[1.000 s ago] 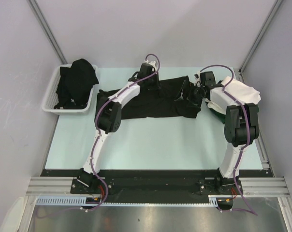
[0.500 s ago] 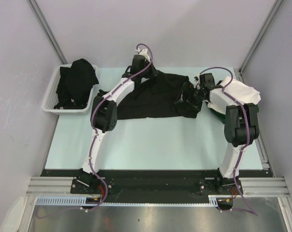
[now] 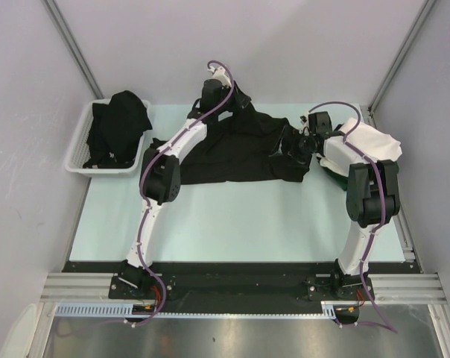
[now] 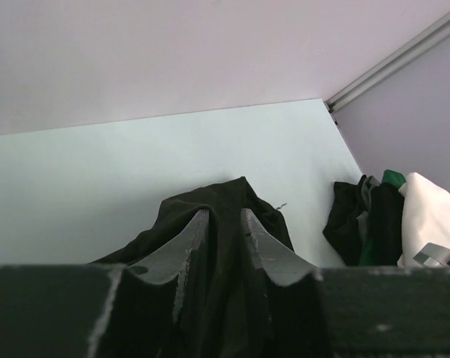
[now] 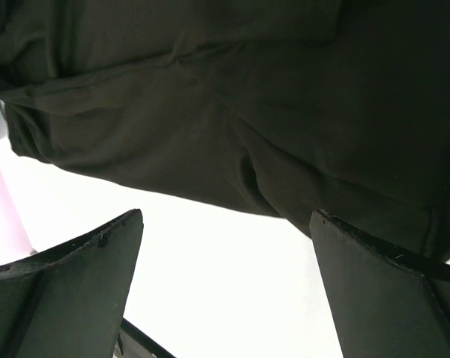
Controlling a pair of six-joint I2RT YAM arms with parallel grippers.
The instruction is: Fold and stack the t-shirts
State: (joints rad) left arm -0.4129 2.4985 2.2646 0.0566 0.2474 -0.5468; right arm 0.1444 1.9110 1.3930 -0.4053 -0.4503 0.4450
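Upper centre: black shirt spread, rumpled, far edge peaked | left end effector pinching it | right end effector released | basket frame-left, white shirt frame-right

Black t-shirt spread on table: 1. White t-shirt: 1. Green t-shirt: 1, mostly hidden. Black clothes heap in basket: number of pieces unclear. White slotted basket: 1. Robot arms: 2, left arm, right arm.
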